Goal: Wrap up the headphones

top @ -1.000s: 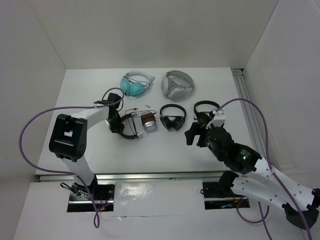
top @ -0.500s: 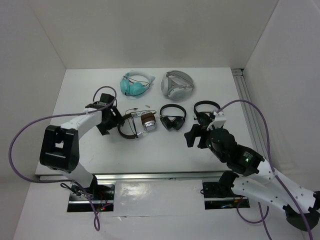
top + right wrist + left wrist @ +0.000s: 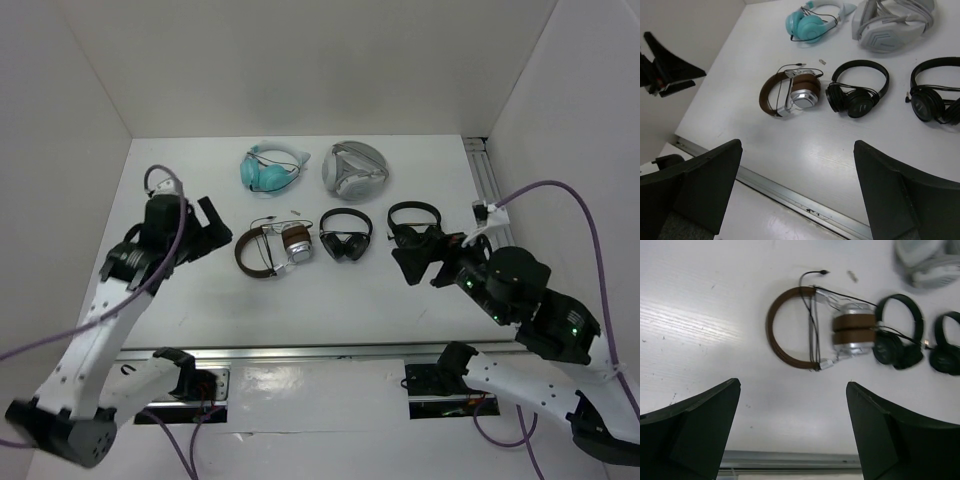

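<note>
The headphones (image 3: 272, 248) lie flat on the white table, with a thin brown headband (image 3: 774, 337) and silver earcups with brown pads (image 3: 854, 332). Their thin black cable (image 3: 812, 315) runs in loops across the band beside the cups, and its plug (image 3: 825, 272) points away. My left gripper (image 3: 218, 232) hovers to their left, open and empty, and in its own view (image 3: 792, 385) the headphones lie ahead of the fingertips. My right gripper (image 3: 415, 262) is open and empty at the right, with the headphones (image 3: 790, 92) far ahead of its jaws (image 3: 797, 144).
A teal pair (image 3: 270, 168) and a big white-grey pair (image 3: 355, 168) lie at the back. Two small black pairs (image 3: 345, 235) (image 3: 412, 218) lie right of the headphones. A tiny metal piece (image 3: 297, 210) lies nearby. A metal rail (image 3: 300, 352) runs along the front edge.
My left gripper opened, let go of the headband and drew back to the left and up. The right arm pulled back to the right and rose. The headphones stayed put.
</note>
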Controlling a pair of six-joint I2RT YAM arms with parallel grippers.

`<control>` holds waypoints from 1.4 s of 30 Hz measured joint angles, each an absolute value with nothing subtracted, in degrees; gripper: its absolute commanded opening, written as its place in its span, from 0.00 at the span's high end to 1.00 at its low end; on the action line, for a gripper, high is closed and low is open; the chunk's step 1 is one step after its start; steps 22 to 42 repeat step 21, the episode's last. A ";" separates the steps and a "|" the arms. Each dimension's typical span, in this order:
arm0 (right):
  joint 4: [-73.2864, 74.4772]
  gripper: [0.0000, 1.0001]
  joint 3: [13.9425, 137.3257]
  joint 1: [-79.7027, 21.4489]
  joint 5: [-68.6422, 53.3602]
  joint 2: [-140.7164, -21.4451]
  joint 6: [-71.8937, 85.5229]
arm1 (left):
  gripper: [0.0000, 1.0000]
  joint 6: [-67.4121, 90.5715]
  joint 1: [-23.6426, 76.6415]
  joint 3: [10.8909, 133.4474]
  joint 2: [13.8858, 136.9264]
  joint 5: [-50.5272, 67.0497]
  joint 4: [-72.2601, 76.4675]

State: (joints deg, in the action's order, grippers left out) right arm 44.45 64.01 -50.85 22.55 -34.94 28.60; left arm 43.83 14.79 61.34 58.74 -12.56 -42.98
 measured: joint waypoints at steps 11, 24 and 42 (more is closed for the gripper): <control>59.94 0.00 74.04 -47.53 19.86 -27.42 26.94 | 0.00 35.14 17.08 61.58 23.33 -6.42 -58.57; 66.96 0.00 74.94 -46.06 19.92 -21.47 26.94 | 0.00 34.85 17.52 62.89 13.67 -4.10 -69.34; 66.96 0.00 74.94 -46.06 19.92 -21.47 26.94 | 0.00 34.85 17.52 62.89 13.67 -4.10 -69.34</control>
